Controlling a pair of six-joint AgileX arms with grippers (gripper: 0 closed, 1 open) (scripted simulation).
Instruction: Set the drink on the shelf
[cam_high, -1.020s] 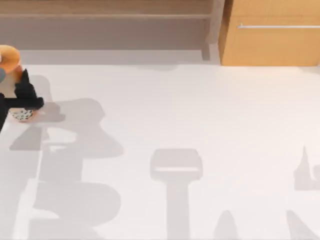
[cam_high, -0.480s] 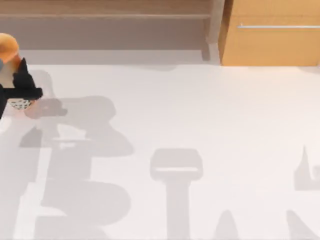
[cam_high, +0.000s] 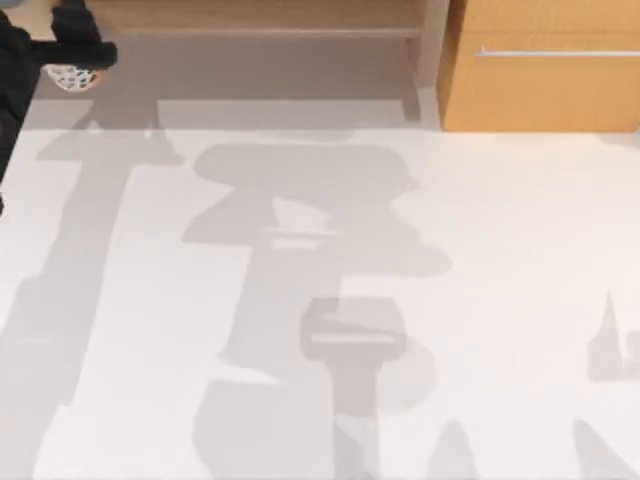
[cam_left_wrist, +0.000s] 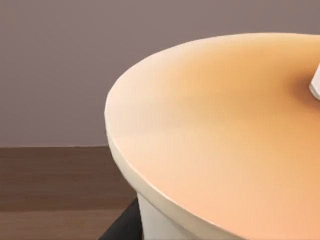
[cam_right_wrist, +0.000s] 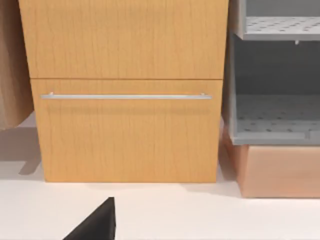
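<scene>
Top view: left gripper (cam_high: 75, 50) is at the far-left back corner of the table, black fingers closed round the drink (cam_high: 70, 76) near its base. The speckled pearls show just under the fingers. Cup is off the table, over the shaded strip in front of the shelf (cam_high: 250, 15), its lid end reaching toward the board's left end & cut off by the frame edge.

Left wrist view: orange lid (cam_left_wrist: 220, 135) v. close to the lens, pale cup wall below it, a dark bit of finger at the lower edge. Brown shelf wood sits behind & lower, grey wall above it.

Step in hand, as I read it: carry phase, nearly at the drop spot, drink not yet set down. Can't tell if the base is over the board or just short of it.

Next move probably calls for: ease fwd so the base clears the shelf's front edge, get the cup upright, lower till it sits flat, then let go & back out w/o clipping the lid. Tall slim cup, so likely tippy.

Right arm is parked; a dark edge of the right gripper (cam_right_wrist: 95, 222) shows in the right wrist view, facing the cabinet (cam_right_wrist: 127, 90) w/ bar handle (cam_right_wrist: 125, 96). Can't tell its opening.
</scene>
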